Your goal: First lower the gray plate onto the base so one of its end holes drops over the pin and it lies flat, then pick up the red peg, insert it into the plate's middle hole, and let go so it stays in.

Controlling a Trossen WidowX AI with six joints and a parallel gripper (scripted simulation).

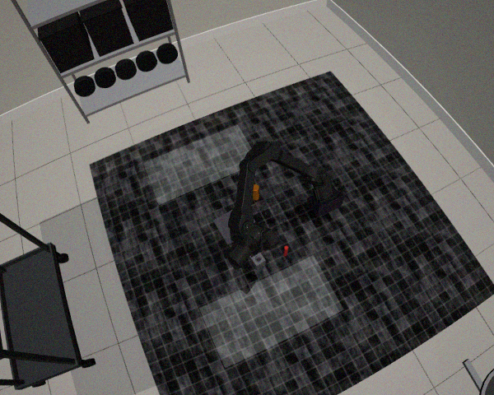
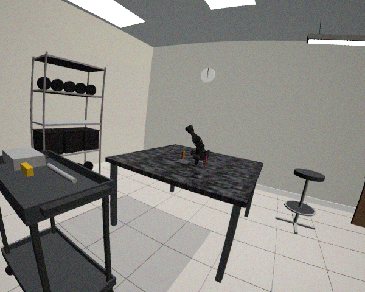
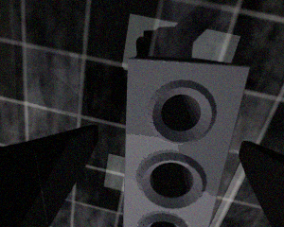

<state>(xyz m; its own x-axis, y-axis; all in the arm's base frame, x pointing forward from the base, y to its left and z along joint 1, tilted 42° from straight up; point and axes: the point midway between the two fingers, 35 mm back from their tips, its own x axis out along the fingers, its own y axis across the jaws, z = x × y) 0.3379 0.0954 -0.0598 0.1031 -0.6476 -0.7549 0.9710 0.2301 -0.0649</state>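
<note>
The gray plate [image 3: 142, 85] [image 1: 258, 259] is long, with three round holes in a row. It fills the middle of the wrist view. My gripper [image 3: 167, 139] [image 1: 250, 253] [image 2: 198, 161] is open, and its dark fingers stand wide on either side of the plate without touching it. The red peg [image 1: 286, 250] [image 2: 205, 160] stands upright on the table just right of the plate. The flat gray base [image 1: 222, 225] [image 2: 182, 162] lies behind the arm and is partly hidden by it. I cannot make out its pin.
An orange cylinder [image 1: 255, 192] [image 2: 183, 154] stands on the dark checkered table [image 1: 388, 238] beyond the base. A shelf rack [image 1: 111, 55], a cart [image 2: 50, 185] and a stool [image 2: 305, 188] stand on the floor away from the table.
</note>
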